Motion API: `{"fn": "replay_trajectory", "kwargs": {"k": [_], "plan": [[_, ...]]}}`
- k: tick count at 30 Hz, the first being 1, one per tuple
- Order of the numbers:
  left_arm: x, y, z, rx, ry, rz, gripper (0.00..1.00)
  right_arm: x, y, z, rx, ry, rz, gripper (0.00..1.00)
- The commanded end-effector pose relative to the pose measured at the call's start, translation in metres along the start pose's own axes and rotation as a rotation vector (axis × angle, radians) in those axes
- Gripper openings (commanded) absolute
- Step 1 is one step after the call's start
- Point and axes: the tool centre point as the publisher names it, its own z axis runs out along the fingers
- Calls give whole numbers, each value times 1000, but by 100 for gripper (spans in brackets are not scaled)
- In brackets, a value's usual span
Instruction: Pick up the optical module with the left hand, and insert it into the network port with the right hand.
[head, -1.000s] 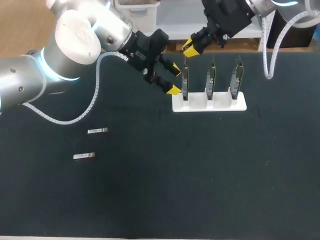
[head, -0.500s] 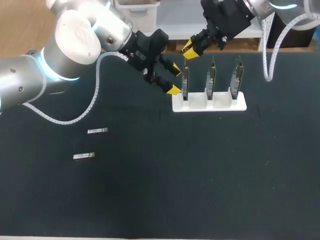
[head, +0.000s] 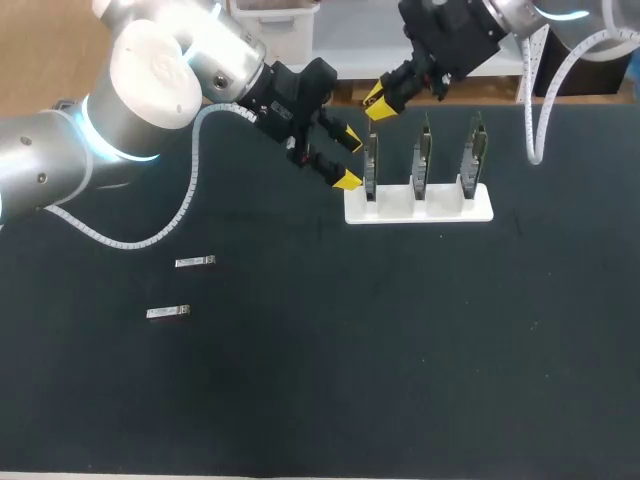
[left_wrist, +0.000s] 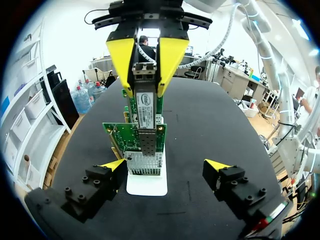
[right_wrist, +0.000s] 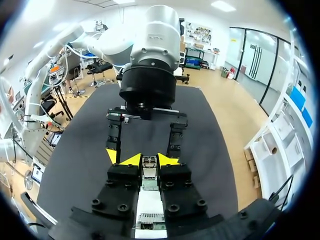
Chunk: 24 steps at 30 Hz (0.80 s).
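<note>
A: Status of right gripper (right_wrist: 149, 161)?

B: Clenched on the optical module (left_wrist: 145, 102), pinching its upper end from both sides. Holding it upright.

A: Position against the port?

B: Straight above the network port (left_wrist: 148, 145) of the first network card (left_wrist: 119, 134). Lower end meeting the top of the metal cage (cannot tell the depth of entry from either wrist view). Lined up with the card in the left wrist view.

A: And left gripper (left_wrist: 165, 165)?

B: Released, spread wide, gripping nothing. Parked just beside the same card, facing the white stand (head: 440, 208) end-on. Not touching card, module or stand. Directly opposite the right gripper in the right wrist view, with the card in between.

A: Fixture layout?

B: Three cards upright in one row on the stand. Second card (head: 423, 160) and third card (head: 473, 152) further along from the first, away from the left gripper.

A: Anything else on the table (head: 400, 350)?

B: Two spare modules lying flat, well apart from the stand, toward the left side: far spare (head: 195, 262) and near spare (head: 168, 313), close together and roughly parallel.

A: Arm routing?

B: Left arm (head: 150, 90) entering from the left and reaching toward the middle. Right arm (head: 470, 25) entering from the upper right, above the stand's first card.
</note>
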Motion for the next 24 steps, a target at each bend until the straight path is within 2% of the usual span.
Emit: {"fn": "replay_trajectory", "kwargs": {"k": [1,14,15,16,17,24], "plan": [[-1,1,0,3,7,-3,100,2,0,0,-2,-4,10,0],[-1,1,0,3,7,-3,100,2,-2,1,-1,-1,33,0],[-1,1,0,3,7,-3,100,2,-1,1,2,1,35,11],[-1,1,0,3,7,-3,100,2,-1,1,4,1,36,88],[-1,1,0,3,7,-3,100,2,-2,0,7,3,34,100],[-1,1,0,3,7,-3,100,0,0,-4,8,-31,29,100]]}}
